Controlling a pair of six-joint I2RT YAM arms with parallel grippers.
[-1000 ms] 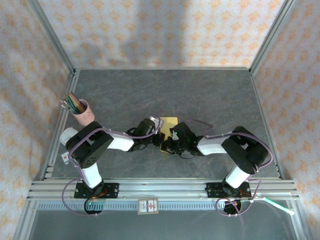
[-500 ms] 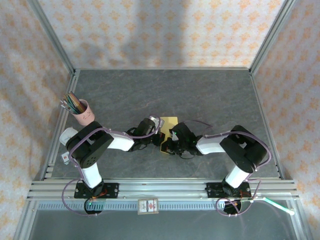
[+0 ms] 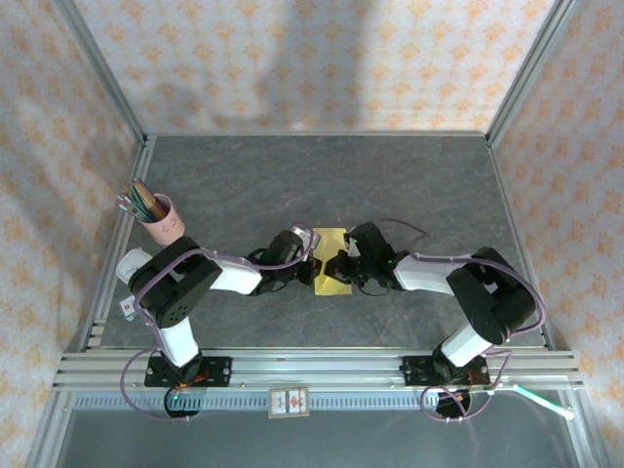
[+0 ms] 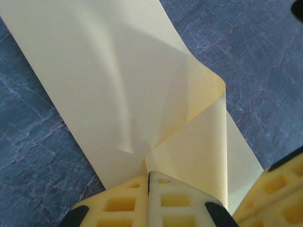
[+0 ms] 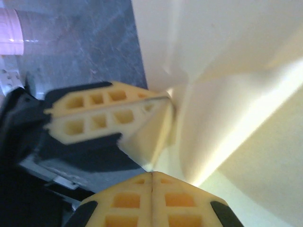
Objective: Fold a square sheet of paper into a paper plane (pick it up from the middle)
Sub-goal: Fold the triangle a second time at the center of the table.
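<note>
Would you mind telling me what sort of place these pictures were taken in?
Probably a robot test booth: a left arm and right arm bolted to a metal rail, a grey table, patterned backdrop walls.

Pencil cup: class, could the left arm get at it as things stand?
Probably not yet: the left end effector is shut on the yellow sheet, though bare table leads to the pencil cup.

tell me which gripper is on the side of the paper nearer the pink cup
The left gripper: it pinches the yellow paper at its left edge, the side toward the pink cup. The right gripper sits on the opposite side.
</note>
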